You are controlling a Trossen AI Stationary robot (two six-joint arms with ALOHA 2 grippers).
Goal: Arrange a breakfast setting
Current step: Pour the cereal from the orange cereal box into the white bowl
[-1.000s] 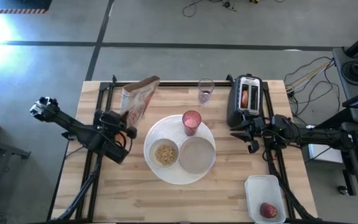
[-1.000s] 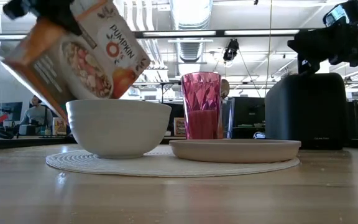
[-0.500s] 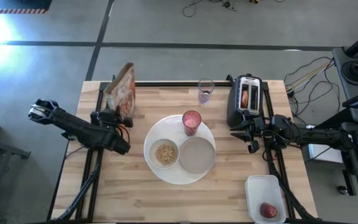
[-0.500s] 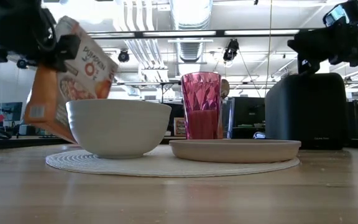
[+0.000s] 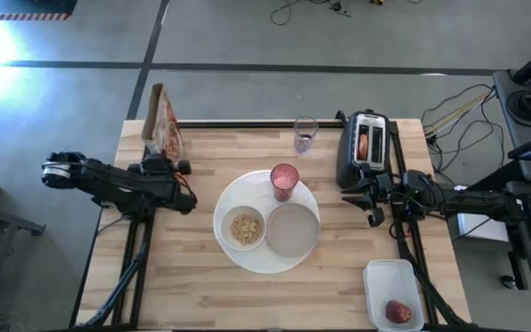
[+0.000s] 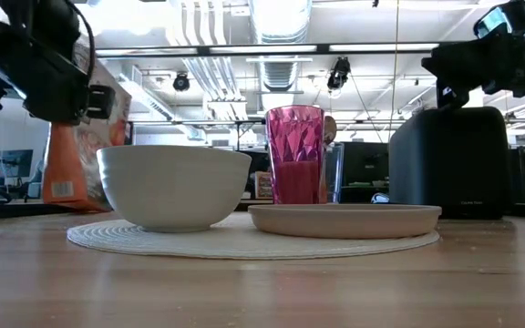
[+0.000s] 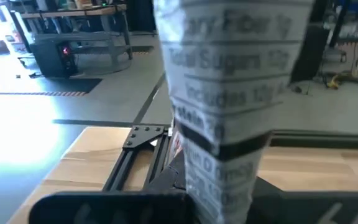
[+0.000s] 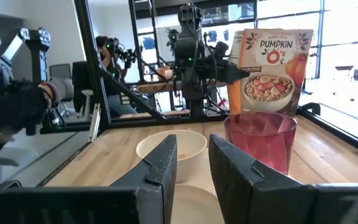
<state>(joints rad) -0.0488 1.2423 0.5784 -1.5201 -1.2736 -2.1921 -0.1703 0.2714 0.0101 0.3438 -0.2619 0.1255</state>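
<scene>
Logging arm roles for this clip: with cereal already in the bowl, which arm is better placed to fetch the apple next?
Probably the right. Its gripper, open and empty, waits beside the toaster on the apple's side of the table. The left gripper is across the table, shut on the cereal box.

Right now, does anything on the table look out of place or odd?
Nothing is spilled or tipped. The orange cereal box, gripped by the left gripper, stands at the table's far left edge. The red apple sits in a white container, apart from the large round white plate.
</scene>
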